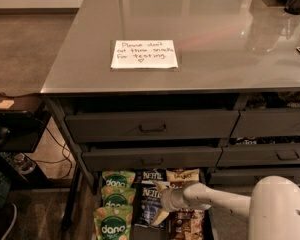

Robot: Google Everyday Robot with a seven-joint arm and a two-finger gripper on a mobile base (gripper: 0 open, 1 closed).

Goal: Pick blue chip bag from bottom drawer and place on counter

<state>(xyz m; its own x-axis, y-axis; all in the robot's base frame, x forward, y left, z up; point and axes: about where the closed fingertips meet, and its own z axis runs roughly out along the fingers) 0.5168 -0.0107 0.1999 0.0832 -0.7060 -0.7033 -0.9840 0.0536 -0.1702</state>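
The blue chip bag (146, 209) lies lengthwise in the bottom drawer (139, 233), lettered top toward the worktop (215, 34); the claw (157, 202) is seemingly spread at its right edge.

White tool (158, 203) over navy blue chip bag (146, 207); grey counter (215, 29).

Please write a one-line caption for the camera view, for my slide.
Gripper at the blue chip bag in the open bottom drawer, below the counter.

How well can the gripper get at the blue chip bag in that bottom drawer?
Likely yes: the bottom drawer stands open, and the gripper hangs right over the blue chip bag, nothing between.
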